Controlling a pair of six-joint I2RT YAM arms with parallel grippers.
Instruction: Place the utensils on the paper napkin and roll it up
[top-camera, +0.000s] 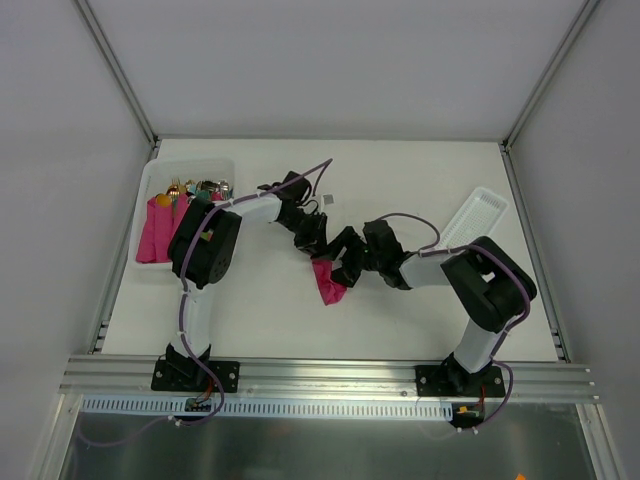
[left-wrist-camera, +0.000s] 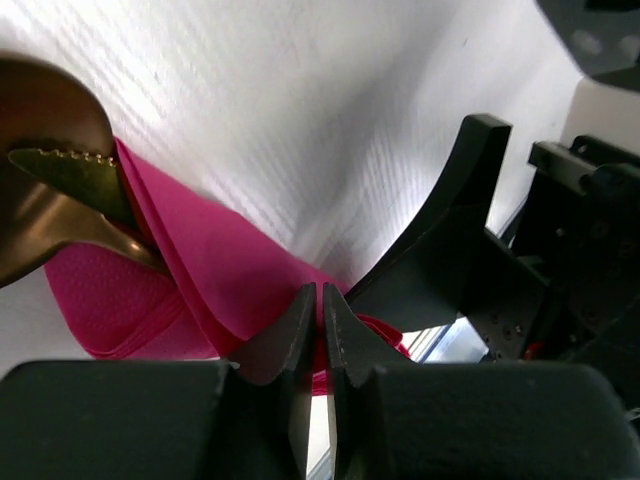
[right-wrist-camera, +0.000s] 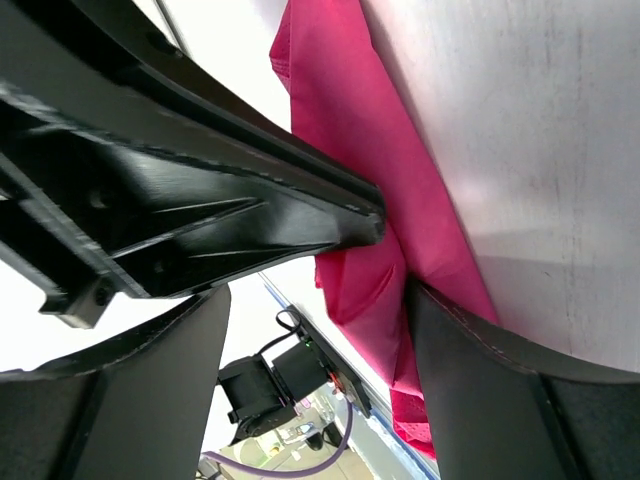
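The paper napkin (top-camera: 329, 283) lies crumpled and partly rolled at mid-table, magenta-pink, between both grippers. In the left wrist view the gold utensils (left-wrist-camera: 55, 205) stick out of the napkin (left-wrist-camera: 215, 275) at the left: a serrated knife blade over a rounded bowl. My left gripper (left-wrist-camera: 321, 300) has its jaws almost together on a fold of the napkin. My right gripper (right-wrist-camera: 315, 297) stands open beside it. Its right finger (right-wrist-camera: 470, 370) presses against the napkin (right-wrist-camera: 375, 150), and one finger (right-wrist-camera: 250, 215) of the left gripper crosses that view. From above, the left gripper (top-camera: 316, 243) and right gripper (top-camera: 343, 268) meet over the napkin.
A white bin (top-camera: 150, 185) at the back left holds other pink napkin bundles (top-camera: 158, 235) and mixed cutlery. A ribbed white tray (top-camera: 476, 215) lies at the back right. A small dark tag (top-camera: 328, 200) sits behind the grippers.
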